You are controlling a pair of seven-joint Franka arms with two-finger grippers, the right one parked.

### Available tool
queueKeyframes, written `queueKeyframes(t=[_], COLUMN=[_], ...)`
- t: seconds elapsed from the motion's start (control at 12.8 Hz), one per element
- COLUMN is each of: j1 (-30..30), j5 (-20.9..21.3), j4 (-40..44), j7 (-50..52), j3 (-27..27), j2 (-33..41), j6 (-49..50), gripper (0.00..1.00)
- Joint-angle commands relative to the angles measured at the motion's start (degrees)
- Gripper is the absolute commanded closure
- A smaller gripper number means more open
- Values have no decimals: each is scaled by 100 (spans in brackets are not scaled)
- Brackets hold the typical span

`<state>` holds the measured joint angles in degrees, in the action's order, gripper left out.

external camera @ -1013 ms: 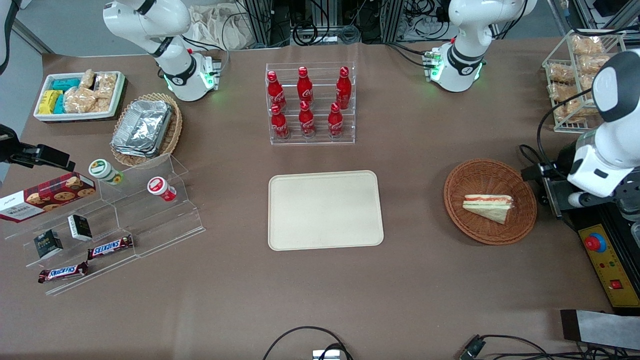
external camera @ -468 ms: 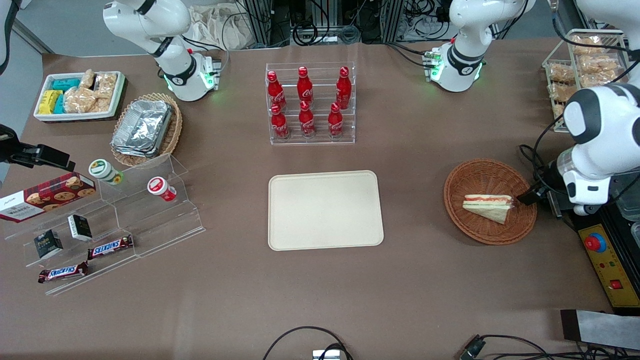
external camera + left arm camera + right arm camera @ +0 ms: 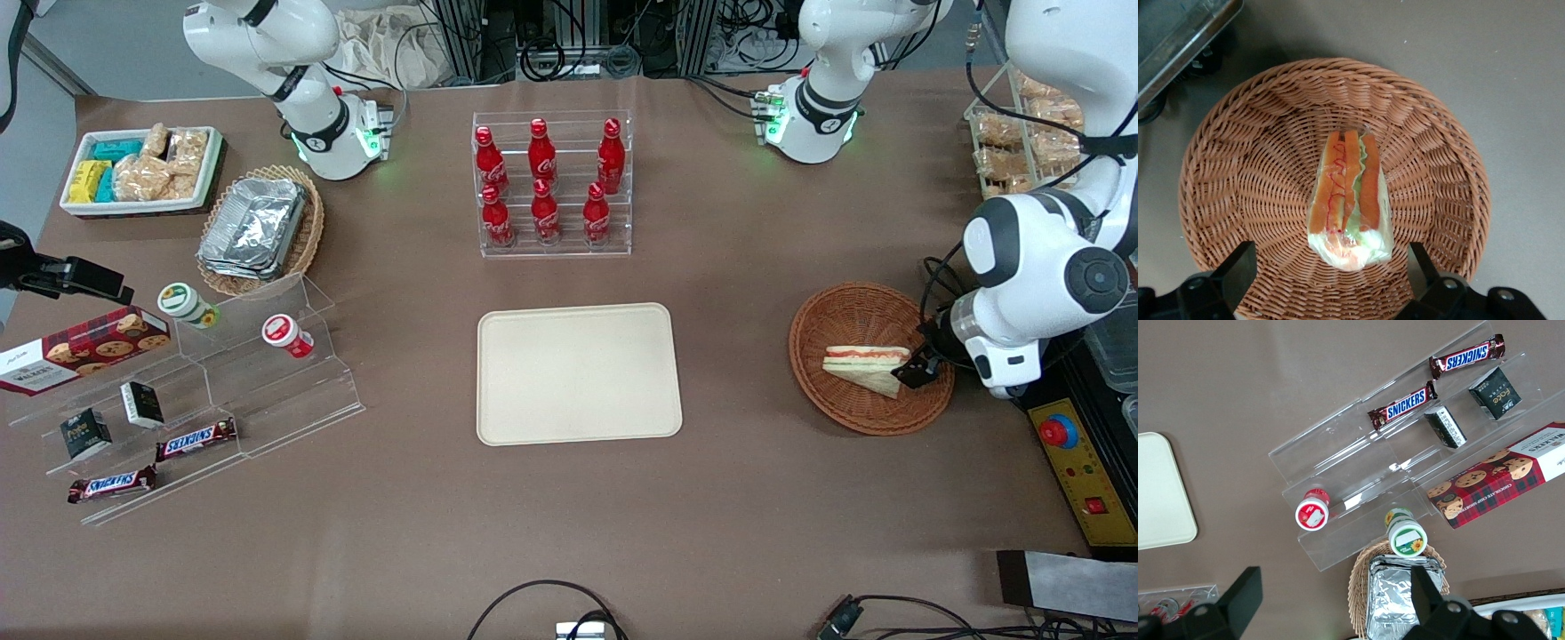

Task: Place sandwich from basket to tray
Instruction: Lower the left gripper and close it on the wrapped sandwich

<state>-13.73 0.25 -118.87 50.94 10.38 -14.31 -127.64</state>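
Candy bars: two Snickers bars on the lowest step of a clear acrylic riser, nearest the front camera, at the parked arm's end of the surface.
Small boxes: two dark cartons one step up on the same riser.
Cookie box: red tartan carton lying on the riser, a little farther from the camera than the cartons.
Tray: cream-beige rectangle with rounded corners, flat on the brown surface near its middle, nothing on it.
Basket: round reddish-brown wicker, well apart from the tray, toward the working arm's end of the surface.
Sandwich: wrapped triangular wedge lying in the basket, on its floor near the middle; in the wrist view the sandwich shows its red and pale green layers, with the weave of the basket all round it.
End effector: over the basket, well above the sandwich's end; not touching it. In the wrist view its two dark fingers stand apart, one on each side of the wedge's wide end, holding nothing.
Bottle rack: clear acrylic stand with six red cola bottles, farther from the camera than the tray.
Foil containers: stacked in a paler oval wicker basket, above the riser.
Snack bin: white bin of bagged snacks, farthest of all at the parked arm's end.
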Motion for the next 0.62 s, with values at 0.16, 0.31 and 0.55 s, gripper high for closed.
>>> queueKeyframes(t=[0.16, 0.31, 0.55], j1=[28, 28, 28], j5=[-16, 19, 28], j4=[-5, -5, -5], j7=[241, 250, 250], j3=[-9, -9, -18], j2=[-177, -247, -353], j6=[-217, -244, -253], gripper=[0, 0, 0])
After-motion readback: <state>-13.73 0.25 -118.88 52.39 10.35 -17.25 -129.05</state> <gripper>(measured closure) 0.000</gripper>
